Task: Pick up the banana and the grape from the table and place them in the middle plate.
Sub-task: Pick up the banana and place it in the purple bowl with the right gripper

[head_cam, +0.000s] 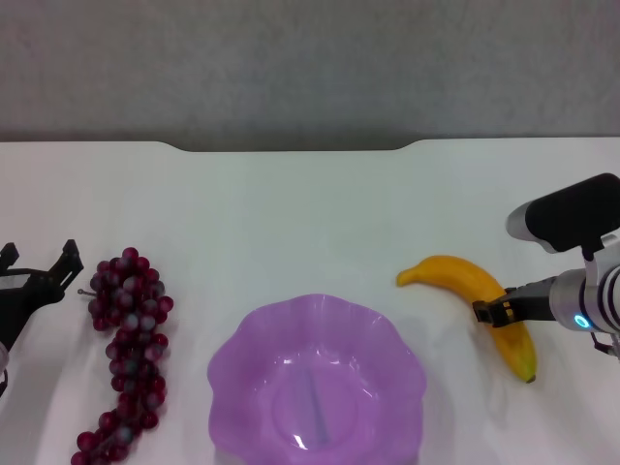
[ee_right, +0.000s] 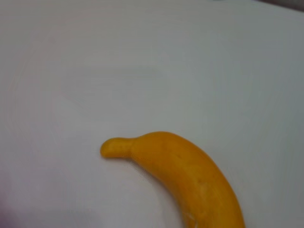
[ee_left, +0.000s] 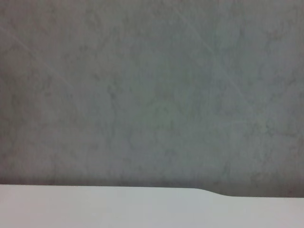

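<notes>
The yellow banana (head_cam: 463, 279) lies on the white table (head_cam: 310, 213) to the right of the purple middle plate (head_cam: 387, 331). My right gripper (head_cam: 492, 312) reaches in from the right and sits over the banana's middle. In the right wrist view the banana (ee_right: 180, 171) lies across the lower middle, stem end pointing left. The grape (head_cam: 131, 349) bunch lies left of the plate, which holds nothing. My left gripper (head_cam: 39, 260) is open, raised above the table beside the bunch on its left, with nothing between its fingers.
The table's far edge has a notched cut-out (head_cam: 291, 147) with a grey wall (head_cam: 310, 58) behind it. The left wrist view shows only that wall (ee_left: 152, 95) and a strip of the tabletop (ee_left: 95, 209).
</notes>
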`<state>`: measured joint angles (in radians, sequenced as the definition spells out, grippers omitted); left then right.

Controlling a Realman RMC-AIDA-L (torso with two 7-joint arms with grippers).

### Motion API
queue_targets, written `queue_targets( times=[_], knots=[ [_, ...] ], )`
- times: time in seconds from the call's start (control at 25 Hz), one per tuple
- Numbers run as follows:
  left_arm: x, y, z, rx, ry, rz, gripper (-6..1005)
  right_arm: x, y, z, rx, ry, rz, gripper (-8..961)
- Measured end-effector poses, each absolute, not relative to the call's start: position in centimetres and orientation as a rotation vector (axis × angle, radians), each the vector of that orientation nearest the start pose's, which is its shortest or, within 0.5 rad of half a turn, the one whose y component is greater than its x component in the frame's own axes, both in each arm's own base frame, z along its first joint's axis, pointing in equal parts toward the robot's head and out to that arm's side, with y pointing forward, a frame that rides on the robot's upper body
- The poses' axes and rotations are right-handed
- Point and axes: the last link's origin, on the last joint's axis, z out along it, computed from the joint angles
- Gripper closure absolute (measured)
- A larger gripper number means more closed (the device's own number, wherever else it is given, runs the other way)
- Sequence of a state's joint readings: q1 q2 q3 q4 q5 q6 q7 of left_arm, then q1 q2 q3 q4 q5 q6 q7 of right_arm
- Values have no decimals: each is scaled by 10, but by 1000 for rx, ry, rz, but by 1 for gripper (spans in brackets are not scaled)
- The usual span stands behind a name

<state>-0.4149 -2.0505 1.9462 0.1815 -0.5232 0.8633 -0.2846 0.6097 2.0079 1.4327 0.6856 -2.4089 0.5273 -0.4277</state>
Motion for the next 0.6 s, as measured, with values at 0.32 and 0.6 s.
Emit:
queue_targets(
  times=[0.32, 0.6],
  knots=[
    [-375, 334, -9, -1565, -828, -529, 137, 296, 396, -59, -2141, 965, -190, 460],
    [-378, 331, -9, -1560, -833, -522, 138, 289, 388, -58, -2133, 895, -104, 460]
  ],
)
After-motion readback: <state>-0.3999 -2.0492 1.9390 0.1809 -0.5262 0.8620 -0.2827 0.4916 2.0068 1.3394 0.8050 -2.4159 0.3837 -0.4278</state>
